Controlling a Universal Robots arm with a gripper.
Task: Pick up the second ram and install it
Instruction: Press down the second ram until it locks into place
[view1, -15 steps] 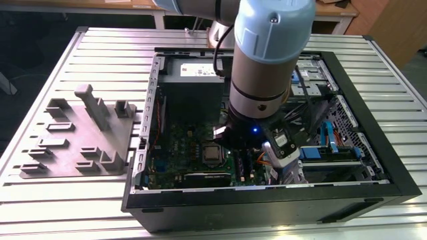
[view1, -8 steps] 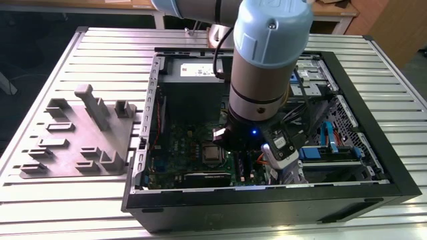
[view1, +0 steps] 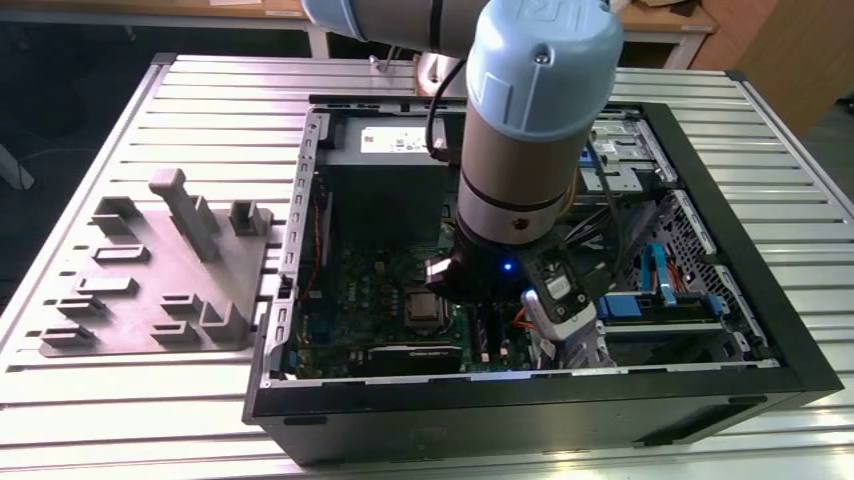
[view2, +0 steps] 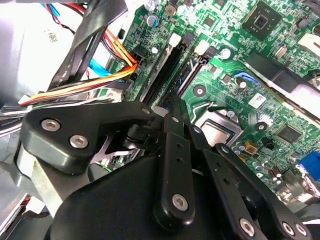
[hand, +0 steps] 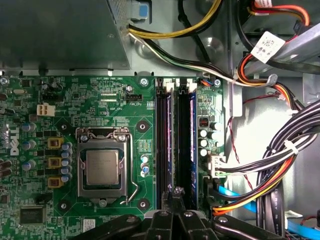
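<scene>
Tool (hand: 172, 192) sits right above the second ram (hand: 185, 145) in its motherboard (hand: 100, 95) slot

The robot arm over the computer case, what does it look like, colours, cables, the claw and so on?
In the exterior view, the arm is a thick grey cylinder topped by a rounded light-blue joint cap, with a black cable running down its side and a small blue light near the wrist. In the second wrist view, the claw is matte black, built from flat linkage bars joined by silver screws and pivot pins.
</scene>
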